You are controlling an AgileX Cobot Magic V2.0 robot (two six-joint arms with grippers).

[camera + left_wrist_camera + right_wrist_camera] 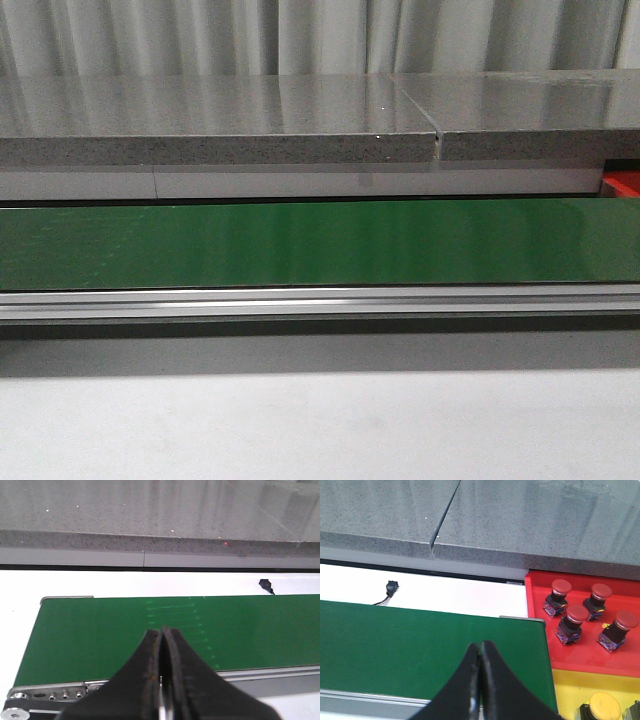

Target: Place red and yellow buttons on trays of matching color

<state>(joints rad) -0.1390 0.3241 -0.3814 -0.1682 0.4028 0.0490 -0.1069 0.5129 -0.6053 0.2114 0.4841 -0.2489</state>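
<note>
While hovering over green belt [100, 635], both arms' fingers [152, 680] [472, 685] pressed together, empty.

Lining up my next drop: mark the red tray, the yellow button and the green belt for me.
red tray [536, 600]: right wrist view, on its bare floor near the left wall.
yellow button [603, 702]: right wrist view, on its domed cap.
green belt [320, 242]: front view, mid-surface.
</note>
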